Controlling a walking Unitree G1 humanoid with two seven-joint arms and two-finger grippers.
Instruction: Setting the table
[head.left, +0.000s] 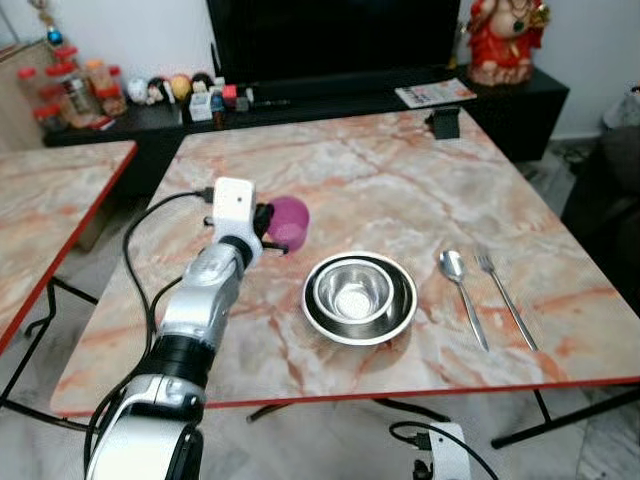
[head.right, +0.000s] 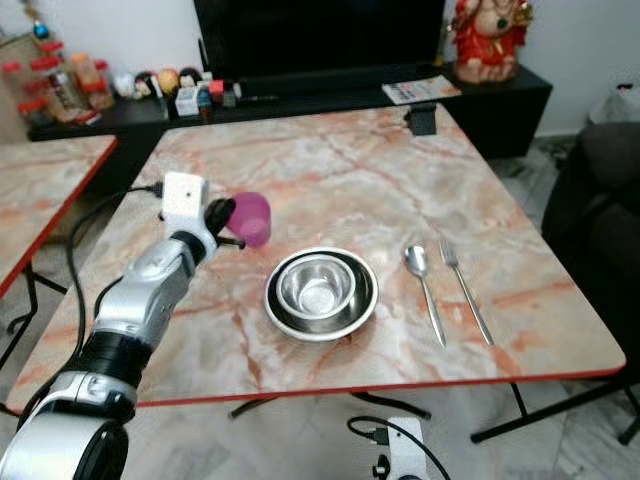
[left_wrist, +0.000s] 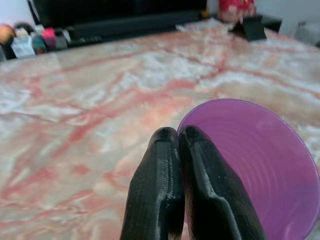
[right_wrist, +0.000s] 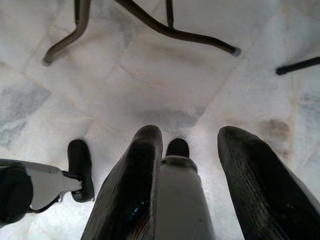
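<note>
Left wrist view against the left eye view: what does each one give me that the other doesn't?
Left wrist view alone: the left gripper's fingers pressed together on the purple cup's rim, and its ribbed inside. Left eye view alone: the steel bowl nested in a steel plate, with the spoon and fork to its right. Both: the cup, the marble table and the black stand.

Big black TV (head.left: 330, 35) at 12 o'clock on a low black cabinet (head.left: 510, 100). Red figurine (head.left: 503, 38) at 1 o'clock, on the cabinet's right end, w/ a magazine (head.left: 435, 93) lying flat just beside it. At 11 o'clock, red-lidded jars (head.left: 70, 85), then small toys & bottles (head.left: 190, 95) in a row along the cabinet. Small black object (head.left: 444, 122) near the bench's far edge, approx 1 o'clock. Second marble bench (head.left: 50, 190) at 9 o'clock. Pale tile floor (right_wrist: 165, 95) below.
</note>
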